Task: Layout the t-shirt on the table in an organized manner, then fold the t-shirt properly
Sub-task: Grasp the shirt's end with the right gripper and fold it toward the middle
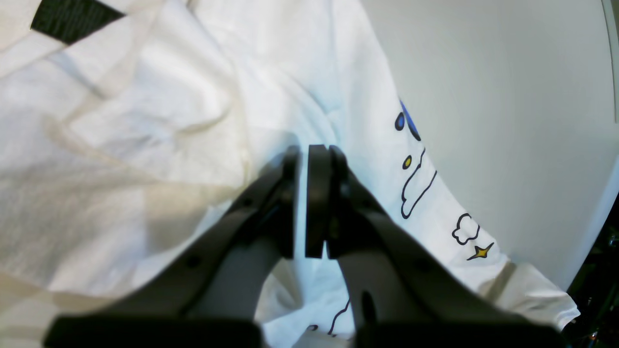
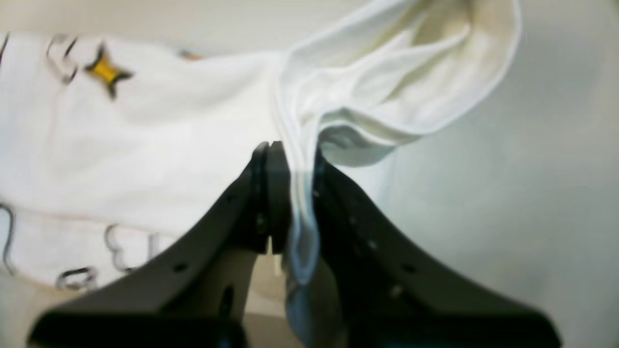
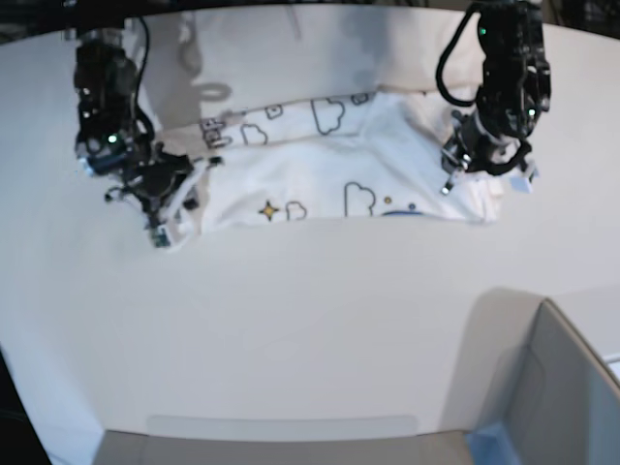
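Observation:
The white t-shirt (image 3: 320,174) lies as a long rumpled band across the far half of the table (image 3: 291,320), showing cloud outlines and a yellow star. My right gripper (image 3: 179,194) is at the band's left end. In the right wrist view it (image 2: 290,150) is shut on a bunched fold of the t-shirt (image 2: 145,145), which runs down between the jaws. My left gripper (image 3: 475,165) is at the band's right end. In the left wrist view it (image 1: 302,154) is shut, with a thin strip of the t-shirt (image 1: 169,121) pinched between the pads.
A grey box (image 3: 552,387) with a blue corner (image 3: 489,441) stands at the near right. A wide stretch of bare tabletop lies between the table's edge (image 1: 595,217) and the shirt's hem in the left wrist view. Bare white tabletop (image 2: 508,217) lies beside the right gripper.

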Controlling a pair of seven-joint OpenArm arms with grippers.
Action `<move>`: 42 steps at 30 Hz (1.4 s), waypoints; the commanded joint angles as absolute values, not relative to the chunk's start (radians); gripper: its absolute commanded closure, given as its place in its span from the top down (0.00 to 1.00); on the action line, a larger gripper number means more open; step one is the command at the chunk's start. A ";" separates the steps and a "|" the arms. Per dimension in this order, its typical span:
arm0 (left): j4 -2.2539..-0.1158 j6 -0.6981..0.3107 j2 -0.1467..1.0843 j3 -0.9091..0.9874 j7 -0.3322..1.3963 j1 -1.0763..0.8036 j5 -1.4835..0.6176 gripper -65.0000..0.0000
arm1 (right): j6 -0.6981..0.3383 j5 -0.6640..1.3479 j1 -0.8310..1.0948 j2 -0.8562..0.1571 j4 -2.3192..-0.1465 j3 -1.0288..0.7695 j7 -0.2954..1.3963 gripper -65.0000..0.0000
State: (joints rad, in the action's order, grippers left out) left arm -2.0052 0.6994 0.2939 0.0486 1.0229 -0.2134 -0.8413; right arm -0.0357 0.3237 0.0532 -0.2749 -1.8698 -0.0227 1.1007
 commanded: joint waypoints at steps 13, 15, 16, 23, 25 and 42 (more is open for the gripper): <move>-2.022 0.698 0.305 0.056 1.020 -0.206 -0.846 0.04 | -0.041 0.008 0.036 -0.200 -1.980 0.314 1.082 0.00; -2.022 0.698 0.305 0.056 1.020 -0.206 -0.846 0.04 | -0.041 0.007 0.035 -0.183 -1.980 0.332 1.082 0.00; -2.022 0.698 0.305 0.056 1.020 -0.206 -0.846 0.04 | -0.041 0.007 0.025 -0.173 -1.979 0.335 1.082 0.00; -2.022 0.698 0.305 0.056 1.020 -0.205 -0.846 0.04 | -0.041 0.008 -0.007 -0.137 -1.903 0.352 1.082 0.00; -2.022 0.698 0.305 0.056 1.020 -0.205 -0.846 0.04 | -0.041 0.008 -0.007 -0.137 -1.903 0.380 1.082 0.00; -2.020 0.698 0.305 0.056 1.020 -0.205 -0.846 0.04 | -0.041 0.007 -0.021 -0.139 -1.836 0.472 1.082 0.08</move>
State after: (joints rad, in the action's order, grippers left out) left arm -2.0052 0.6994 0.2966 0.0486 1.0229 -0.2131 -0.8417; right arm -0.0414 0.0021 -0.0074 -0.1440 -1.8202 0.4694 1.1007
